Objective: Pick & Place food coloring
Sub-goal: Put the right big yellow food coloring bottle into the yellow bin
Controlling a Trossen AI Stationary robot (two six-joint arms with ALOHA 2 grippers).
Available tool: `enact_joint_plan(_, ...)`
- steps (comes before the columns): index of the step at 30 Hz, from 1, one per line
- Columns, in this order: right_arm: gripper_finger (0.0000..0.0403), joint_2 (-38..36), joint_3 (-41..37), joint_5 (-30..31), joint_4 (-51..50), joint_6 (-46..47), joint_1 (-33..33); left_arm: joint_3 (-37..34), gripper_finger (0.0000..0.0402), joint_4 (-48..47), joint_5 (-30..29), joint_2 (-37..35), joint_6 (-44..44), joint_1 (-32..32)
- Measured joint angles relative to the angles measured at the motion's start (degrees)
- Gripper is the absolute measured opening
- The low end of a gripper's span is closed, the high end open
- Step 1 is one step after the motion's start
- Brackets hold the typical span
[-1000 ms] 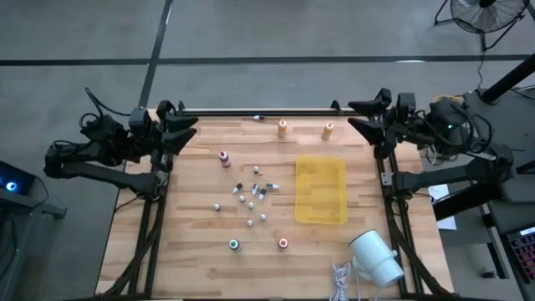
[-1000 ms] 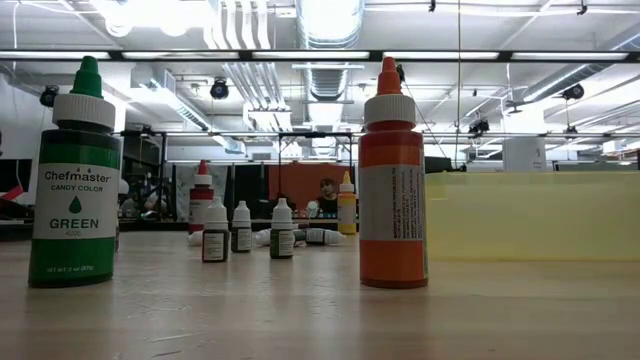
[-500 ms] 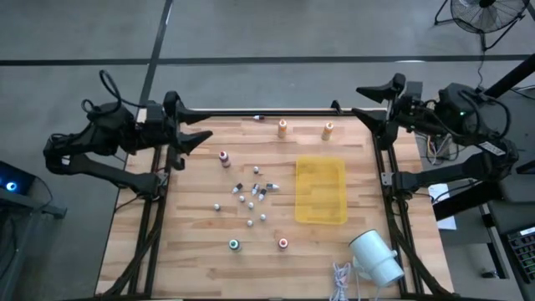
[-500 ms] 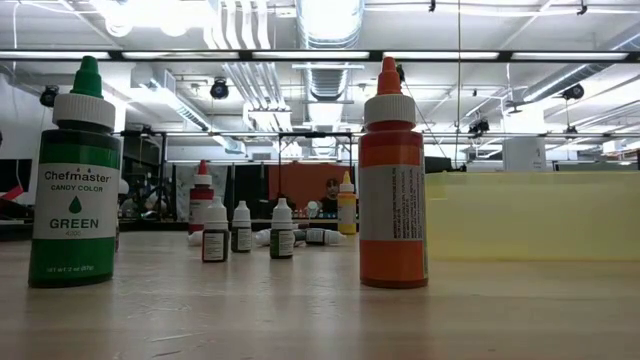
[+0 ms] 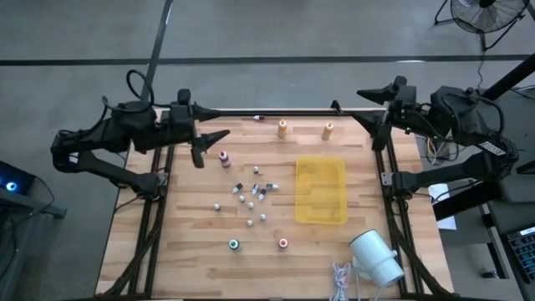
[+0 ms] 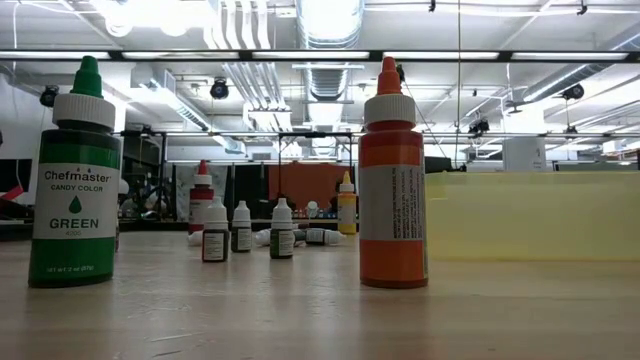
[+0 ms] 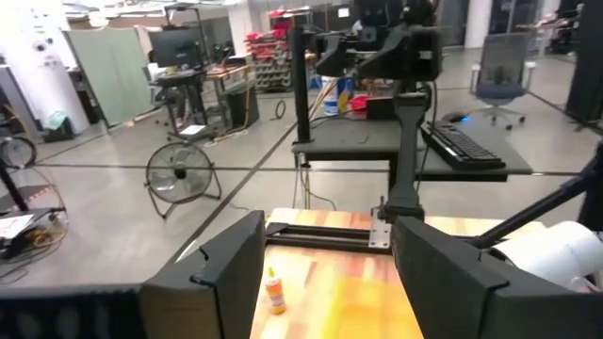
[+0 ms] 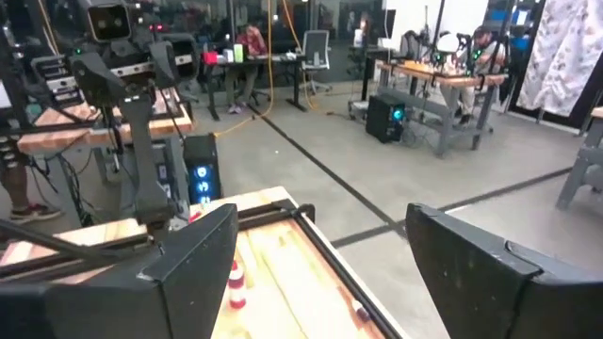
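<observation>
We see the food coloring spread over the wooden worktop (image 5: 192, 251), none of it held. A cluster of tiny whitish vials (image 5: 251, 201) lies near the middle of the worktop, some upright and some on their sides. A pink-topped bottle (image 5: 224, 156) stands between that cluster and the far left corner. Two orange-topped bottles (image 5: 282, 127) stand along the far edge, the second one (image 5: 328, 130) toward the right. Nearer the front edge stand a green-topped bottle (image 5: 235, 245) and a red-topped bottle (image 5: 283, 243), apart from each other. In the low view the green bottle (image 6: 75, 180) reads "Chefmaster Candy Color Green", and an orange bottle (image 6: 392, 180) stands upright beside the yellow bin (image 6: 530, 215).

That yellow rectangular bin stands on the right half of the worktop, just beside the vials and with nothing in it. A big white cylinder (image 5: 376, 257) lies at the front right corner, with a coiled white cord (image 5: 341, 280) next to it at the front edge.

The left gripper (image 5: 209, 144) hangs over the far left corner, near the pink-topped bottle but not touching it; its fingers (image 7: 226, 273) stand apart with nothing between them. The right gripper (image 5: 368, 104) sits above the far right corner, well away from the bottles, its fingers (image 8: 188, 254) spread wide and empty
</observation>
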Motion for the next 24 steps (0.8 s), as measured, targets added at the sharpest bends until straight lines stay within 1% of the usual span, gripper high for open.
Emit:
enact_joint_plan(6, 0.0300, 0.9, 0.0, 0.0, -1.1, 3.3, 0.0, -0.1, 0.0204, 0.0, -3.4, 1.0, -0.1, 0.1)
enact_joint_plan(8, 0.0298, 1.3, -0.1, -0.1, -1.5, 4.4, 0.0, -0.1, 0.0204, 0.0, -3.5, 1.1, -0.2, 0.1)
enact_joint_plan(13, 0.0292, 2.9, -0.1, -0.2, -3.8, 4.6, 0.0, -0.1, 0.0204, 0.1, -6.2, 1.4, -1.5, 0.1)
enact_joint_plan(18, 0.0294, 4.8, -0.1, -0.2, -5.0, 6.7, 0.0, -0.1, 0.0204, -0.1, -6.6, 1.4, -4.2, 0.1)
enact_joint_plan(24, 0.0290, 7.1, -0.1, -0.1, -7.6, 9.2, 0.0, -0.1, 0.0204, -2.4, -6.6, 1.4, -5.6, 0.1)
